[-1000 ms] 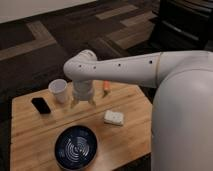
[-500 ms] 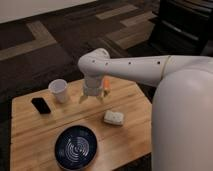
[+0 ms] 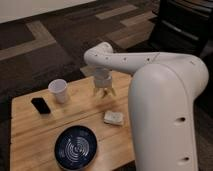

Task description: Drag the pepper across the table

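One bulky, smooth white robot arm (image 3: 167, 95) fills the right side, its rounded shell reaching left over the low table of light butcher-block planks (image 3: 30, 135), which stands on dark carpet with paler bands (image 3: 45, 47).

On the top, at 6 o'clock, sits a round, shallow, dark blue bowl (image 3: 76, 147). Its glossy inner face shows pale concentric rings, and nothing else can be made out in it. At 11 o'clock a plain white cup (image 3: 58, 91) stands upright, its mouth open to the camera; what it holds cannot be told. At 10 o'clock, just beside the cup, a flat black rectangular phone (image 3: 40, 105) lies on the wood. At 3 o'clock lies a small white rectangular block (image 3: 113, 118) with softened corners, close to the arm's shell.

The gripper (image 3: 103, 93), under a ribbed white wrist, points straight down at 1 o'clock, its tan tip well above the table surface. It is part open and holding nothing.

The slim orange-red pepper cannot be picked out separately; only a tan-orange tinge shows at the gripper's tip.
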You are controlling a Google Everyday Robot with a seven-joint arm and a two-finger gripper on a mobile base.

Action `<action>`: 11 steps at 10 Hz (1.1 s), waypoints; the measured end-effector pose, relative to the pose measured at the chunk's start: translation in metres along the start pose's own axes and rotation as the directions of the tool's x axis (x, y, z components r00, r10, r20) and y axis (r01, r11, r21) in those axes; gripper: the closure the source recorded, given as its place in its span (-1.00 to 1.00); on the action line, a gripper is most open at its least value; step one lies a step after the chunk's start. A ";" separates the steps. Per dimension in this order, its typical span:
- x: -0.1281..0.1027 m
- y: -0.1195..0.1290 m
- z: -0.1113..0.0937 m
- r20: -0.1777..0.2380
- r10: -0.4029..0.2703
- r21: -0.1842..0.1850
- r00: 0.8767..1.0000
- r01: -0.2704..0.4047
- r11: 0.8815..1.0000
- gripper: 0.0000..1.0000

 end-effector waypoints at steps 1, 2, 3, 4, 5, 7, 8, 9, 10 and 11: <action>-0.001 -0.001 0.000 0.002 0.001 0.002 1.000 -0.001 1.000 -0.30; -0.001 -0.002 0.000 0.002 0.003 0.002 1.000 -0.003 1.000 -0.30; -0.001 -0.002 0.000 0.002 0.003 0.002 1.000 -0.003 1.000 -0.30; -0.001 -0.001 0.000 0.002 0.001 0.002 1.000 -0.001 1.000 -0.30; -0.001 -0.002 0.000 0.002 0.001 0.004 1.000 -0.001 1.000 -0.30; -0.006 -0.014 0.003 -0.008 0.036 0.019 0.999 -0.036 0.999 -0.30; -0.010 -0.018 0.005 -0.012 0.045 0.021 0.999 -0.045 0.999 -0.30; -0.017 -0.018 0.007 -0.019 0.049 0.021 0.999 -0.048 0.999 -0.30; -0.025 -0.017 0.010 -0.023 0.047 0.019 0.999 -0.047 0.999 -0.30; -0.038 -0.019 0.016 -0.024 0.048 0.025 0.999 -0.048 0.999 -0.30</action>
